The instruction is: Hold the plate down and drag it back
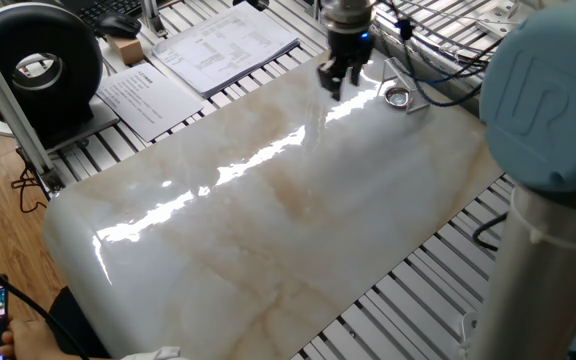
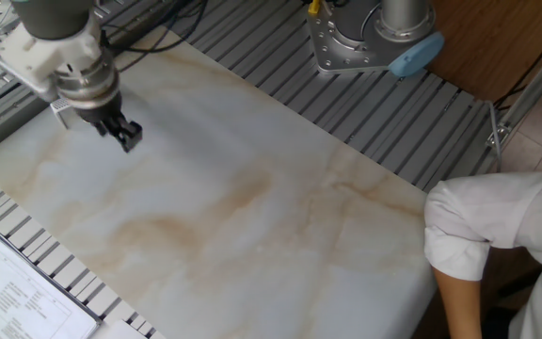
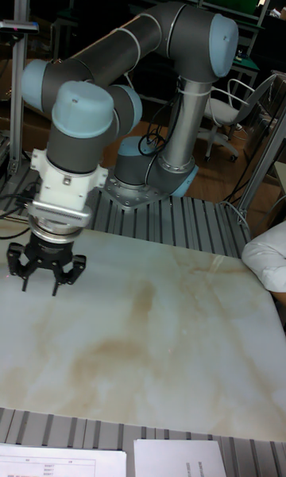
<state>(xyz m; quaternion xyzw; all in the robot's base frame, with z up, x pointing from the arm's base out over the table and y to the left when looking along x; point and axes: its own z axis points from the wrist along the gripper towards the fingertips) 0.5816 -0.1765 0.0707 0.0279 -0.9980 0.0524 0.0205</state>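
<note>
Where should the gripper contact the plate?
From straight above, on the plate's flat centre inside its rim. It lies flat and shallow on the marble slab, leaving no side to pinch; the gripper should press down, then drag.

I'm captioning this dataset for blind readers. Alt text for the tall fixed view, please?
A grey UR5 arm bends down over a glossy marble slab, its gripper open with fingertips close above the slab's left side. A person's white sleeve shows at the right edge.

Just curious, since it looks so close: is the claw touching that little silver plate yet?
Apart. In one fixed view the claw hangs left of the plate, with bare marble slab showing between them.
</note>
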